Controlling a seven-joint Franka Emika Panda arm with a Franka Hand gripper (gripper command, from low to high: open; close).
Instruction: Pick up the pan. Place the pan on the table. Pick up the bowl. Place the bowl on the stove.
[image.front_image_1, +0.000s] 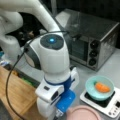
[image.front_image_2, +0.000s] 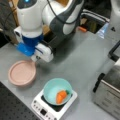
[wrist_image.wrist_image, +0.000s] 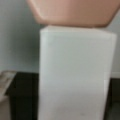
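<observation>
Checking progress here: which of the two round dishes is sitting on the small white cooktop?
The teal bowl holding an orange object, on the stove. The pinkish pan is held above the grey table by the gripper.

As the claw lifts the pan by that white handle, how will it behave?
The pan is shallow and wide, held above the table, so it probably lifts rigidly but may droop away from the handle. It looks like light plastic, likely easy to carry. The handle's smooth flat face might slip. The claw itself is in view at the pan.
</observation>
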